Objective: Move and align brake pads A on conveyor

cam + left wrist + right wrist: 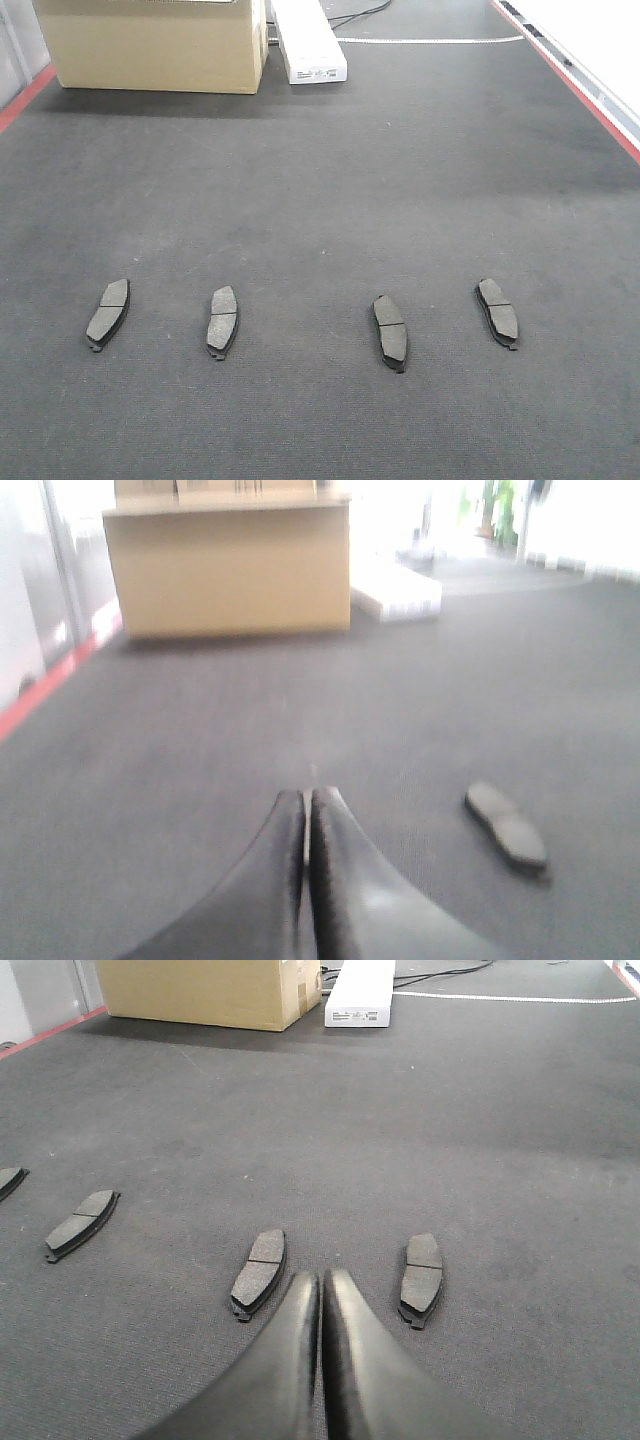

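Observation:
Several dark grey brake pads lie in a rough row on the charcoal conveyor belt point(330, 190): far left pad point(107, 313), second pad point(221, 320), third pad point(390, 331), far right pad point(497, 311). No gripper shows in the front view. My right gripper point(322, 1278) is shut and empty, above the belt between the third pad point(259, 1271) and the far right pad point(421, 1277). My left gripper point(307, 796) is shut and empty in a blurred view, with one pad point(506, 824) to its right.
A cardboard box point(155, 42) stands at the back left of the belt, with a white box point(308, 40) beside it. Red edge strips point(565, 75) run along both sides. A cable lies behind the white box.

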